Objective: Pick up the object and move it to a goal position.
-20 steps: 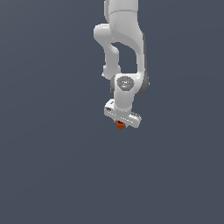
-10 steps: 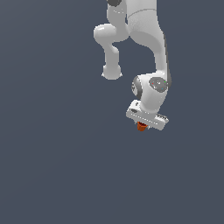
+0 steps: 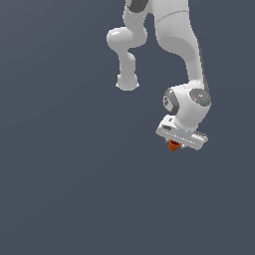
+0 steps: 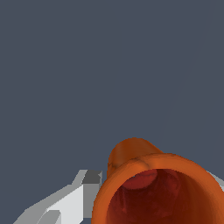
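The object (image 3: 173, 145) is a tiny orange-red cup that peeks out under the white hand of the arm, on the exterior view's right. My gripper (image 3: 174, 146) is shut on it and carries it in the air. The lower right of the wrist view is taken up by the object (image 4: 162, 188), seen into its open mouth with the tapered base behind. One white finger (image 4: 65, 203) shows beside the cup; the other finger is almost wholly hidden by it.
A plain dark grey background (image 3: 64, 189) surrounds the arm in both views. The white arm (image 3: 179, 55) comes down from the top of the exterior view. No other objects show.
The arm has swung toward the exterior view's right, carrying the orange-red object with it, and the hand sits slightly lower than a second ago. The grip has stayed shut.
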`<state>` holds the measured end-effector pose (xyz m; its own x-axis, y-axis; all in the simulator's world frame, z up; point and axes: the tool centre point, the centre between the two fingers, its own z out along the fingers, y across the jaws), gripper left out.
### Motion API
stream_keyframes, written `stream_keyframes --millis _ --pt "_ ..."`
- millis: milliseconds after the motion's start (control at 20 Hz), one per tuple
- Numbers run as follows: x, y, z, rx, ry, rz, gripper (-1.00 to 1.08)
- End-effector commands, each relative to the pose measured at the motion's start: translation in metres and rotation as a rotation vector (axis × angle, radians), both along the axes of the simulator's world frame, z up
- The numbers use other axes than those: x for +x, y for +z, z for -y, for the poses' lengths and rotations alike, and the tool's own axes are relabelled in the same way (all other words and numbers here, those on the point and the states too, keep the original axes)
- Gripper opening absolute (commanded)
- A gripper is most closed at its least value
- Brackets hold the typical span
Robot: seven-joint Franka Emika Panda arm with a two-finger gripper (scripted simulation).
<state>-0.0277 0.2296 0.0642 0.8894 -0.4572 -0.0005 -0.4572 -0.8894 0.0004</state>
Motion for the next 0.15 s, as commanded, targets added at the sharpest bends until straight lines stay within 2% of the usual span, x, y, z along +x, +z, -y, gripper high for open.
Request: stream_keyframes --millis 0,100 --pt "0.0020 0.0009 -0.0048 0.000 -0.002 0.001 -1.00" --pt "0.0022 0.0010 -0.0058 0.000 -0.002 0.001 -1.00"
